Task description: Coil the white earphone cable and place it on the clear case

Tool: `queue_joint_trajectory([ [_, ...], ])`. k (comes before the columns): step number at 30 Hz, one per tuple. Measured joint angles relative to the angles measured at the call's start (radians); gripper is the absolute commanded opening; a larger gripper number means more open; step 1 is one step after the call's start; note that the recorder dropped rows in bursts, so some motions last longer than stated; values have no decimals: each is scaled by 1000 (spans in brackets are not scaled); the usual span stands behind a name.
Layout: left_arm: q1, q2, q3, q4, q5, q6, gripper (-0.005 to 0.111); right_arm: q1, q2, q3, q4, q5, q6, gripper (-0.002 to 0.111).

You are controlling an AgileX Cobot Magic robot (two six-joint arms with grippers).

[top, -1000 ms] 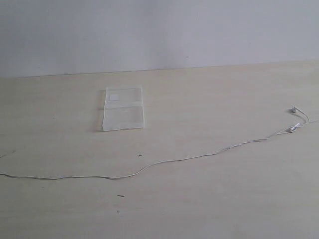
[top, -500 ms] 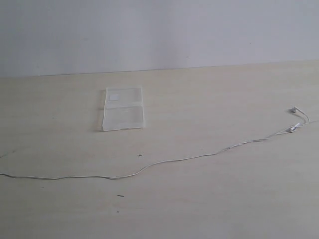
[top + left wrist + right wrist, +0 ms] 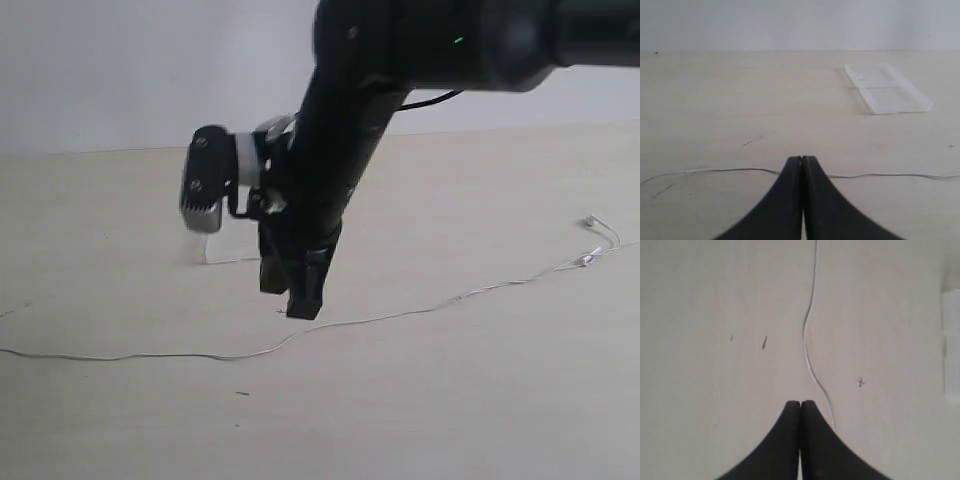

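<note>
Right tool (image 3: pixel 800 403) near white earphone cable (image 3: pixel 804 340)

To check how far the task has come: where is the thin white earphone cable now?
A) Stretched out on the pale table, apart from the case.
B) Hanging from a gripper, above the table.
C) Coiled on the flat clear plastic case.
A: the thin white earphone cable lies as one long loose line on the pale table, and the flat clear plastic case sits apart from it, with nothing on it.

Pale table (image 3: pixel 700 300), grey wall (image 3: pixel 120 70) beyond. A tiny x mark (image 3: pixel 860 382) sits near the right gripper (image 3: pixel 800 402); a dark scuff (image 3: pixel 763 342) lies farther off.
</note>
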Motion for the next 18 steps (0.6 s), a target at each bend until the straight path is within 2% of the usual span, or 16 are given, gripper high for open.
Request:
queue_joint_trajectory([
  [5, 0, 0, 0, 0, 0, 0, 0, 53, 113, -68, -38, -26, 65, 2],
  [14, 0, 0, 0, 0, 0, 0, 0, 55, 196, -89, -49, -28, 79, 35],
  [18, 0, 0, 0, -2, 0, 0, 0, 55, 231, -90, -53, -48, 62, 40],
])
